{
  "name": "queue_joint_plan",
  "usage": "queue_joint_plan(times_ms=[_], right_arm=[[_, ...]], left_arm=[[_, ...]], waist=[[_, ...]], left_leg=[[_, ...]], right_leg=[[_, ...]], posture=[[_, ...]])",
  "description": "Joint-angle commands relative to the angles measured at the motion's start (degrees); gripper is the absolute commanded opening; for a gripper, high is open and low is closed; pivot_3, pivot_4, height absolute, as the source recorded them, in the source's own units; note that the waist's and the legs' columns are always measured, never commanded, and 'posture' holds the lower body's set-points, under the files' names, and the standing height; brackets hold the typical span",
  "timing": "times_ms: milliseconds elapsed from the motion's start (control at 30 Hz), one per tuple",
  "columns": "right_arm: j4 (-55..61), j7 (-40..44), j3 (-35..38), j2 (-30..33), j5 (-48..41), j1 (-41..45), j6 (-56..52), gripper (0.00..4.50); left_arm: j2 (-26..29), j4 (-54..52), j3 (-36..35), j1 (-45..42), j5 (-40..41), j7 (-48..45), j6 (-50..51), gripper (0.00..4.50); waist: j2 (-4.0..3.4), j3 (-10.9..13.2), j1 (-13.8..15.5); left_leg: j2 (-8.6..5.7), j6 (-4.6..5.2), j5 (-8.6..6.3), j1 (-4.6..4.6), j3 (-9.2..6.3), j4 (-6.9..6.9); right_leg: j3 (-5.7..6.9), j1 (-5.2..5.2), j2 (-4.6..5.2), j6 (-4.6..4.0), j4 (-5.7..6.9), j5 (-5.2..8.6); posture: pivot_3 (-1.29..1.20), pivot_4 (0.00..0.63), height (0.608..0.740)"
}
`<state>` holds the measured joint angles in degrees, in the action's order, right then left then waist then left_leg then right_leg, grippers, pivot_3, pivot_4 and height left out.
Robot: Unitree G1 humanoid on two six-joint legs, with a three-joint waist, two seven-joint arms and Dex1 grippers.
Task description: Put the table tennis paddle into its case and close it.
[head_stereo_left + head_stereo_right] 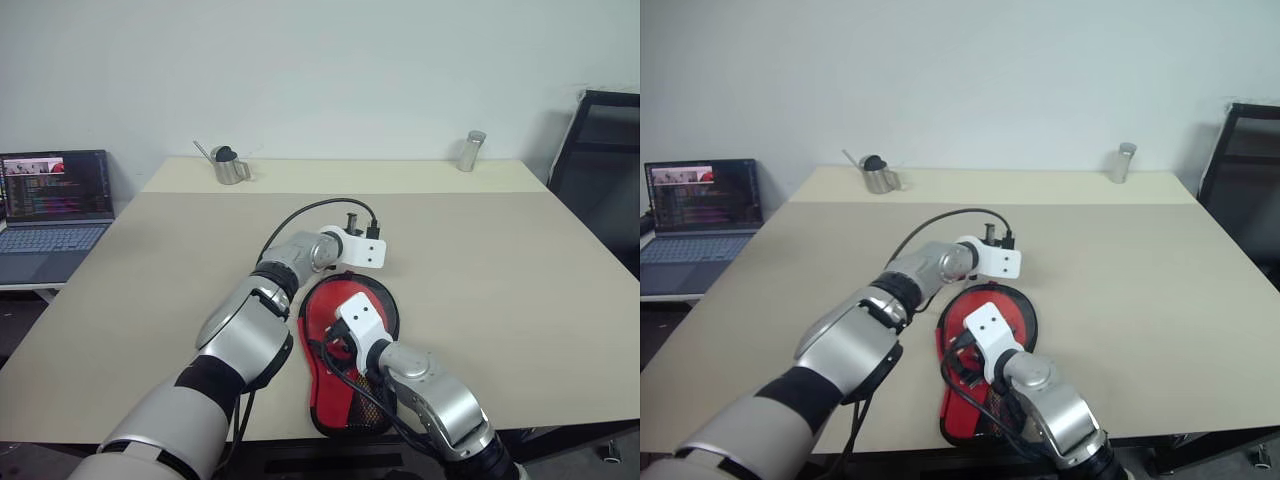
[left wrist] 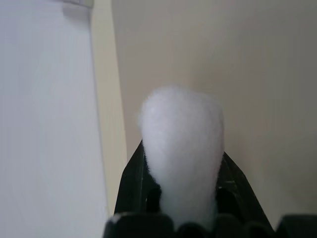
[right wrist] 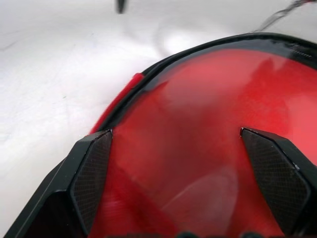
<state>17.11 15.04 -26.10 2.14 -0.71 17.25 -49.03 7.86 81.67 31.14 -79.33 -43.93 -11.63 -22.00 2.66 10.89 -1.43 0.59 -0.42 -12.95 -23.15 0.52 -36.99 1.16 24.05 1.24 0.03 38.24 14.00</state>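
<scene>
The case lay red side up near the table's front edge, right under the right gripper, whose fingers were spread wide and empty. The left gripper, just beyond the case, was clamped on something white and fuzzy.

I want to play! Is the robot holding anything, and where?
The left gripper pinches a blurry white thing by its near end. The right gripper, open over the red case, holds nothing.

the right arm covers the middle of the red case. a blurred pale shape sits between the left gripper's closed fingers, unidentifiable.
</scene>
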Motion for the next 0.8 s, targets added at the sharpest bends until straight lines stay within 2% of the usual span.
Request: queue_joint_plan(times_ms=[33,300,500,633,800], right_arm=[[-1.77,0.0,-2.1,0.3,-0.03,-2.34,-4.12,4.5],[-1.56,-0.31,-2.24,0.1,-0.14,-2.6,-4.49,4.5],[-1.61,-0.19,-2.43,0.05,-0.19,-2.55,-4.53,4.5],[-1.73,-0.15,-2.53,-0.03,-0.21,-2.48,-4.61,4.5],[-1.81,-0.06,-2.84,0.14,-0.12,-2.34,-4.47,4.5]], left_arm=[[-2.42,-1.88,0.6,-4.51,-0.8,4.36,-2.18,0.47],[-7.33,-1.95,0.11,-4.37,0.02,3.57,-5.04,0.47],[-8.82,-1.78,0.0,-2.86,0.34,0.72,-4.69,0.47],[-9.14,-1.59,-2.93,-0.77,3.65,-6.4,-3.12,0.47],[-8.94,-1.77,-4.01,0.52,5.11,-10.42,-2.33,2.12]], waist=[[0.0,0.0,0.05],[0.0,0.0,0.12],[0.01,0.0,0.12],[0.0,-0.03,0.04],[-0.01,-0.07,-0.11]], left_leg=[[-0.01,0.0,0.0,-0.01,-0.01,0.0],[-0.02,0.0,0.0,-0.02,-0.01,0.0],[-0.05,0.0,0.0,-0.02,0.0,0.0],[-0.04,0.0,0.0,-0.01,0.0,0.01],[-0.03,0.0,0.0,0.02,0.02,0.01]], right_leg=[[0.01,0.0,0.0,0.0,0.0,0.0],[0.01,0.0,0.0,0.0,-0.02,0.0],[0.01,0.0,-0.01,0.0,-0.03,0.0],[0.01,0.0,-0.03,0.0,-0.03,0.0],[0.0,-0.01,-0.04,0.0,-0.02,0.0]], posture=[[0.0,0.15,0.74],[0.0,0.15,0.74],[0.0,0.15,0.74],[0.0,0.15,0.74],[0.0,0.15,0.74]])
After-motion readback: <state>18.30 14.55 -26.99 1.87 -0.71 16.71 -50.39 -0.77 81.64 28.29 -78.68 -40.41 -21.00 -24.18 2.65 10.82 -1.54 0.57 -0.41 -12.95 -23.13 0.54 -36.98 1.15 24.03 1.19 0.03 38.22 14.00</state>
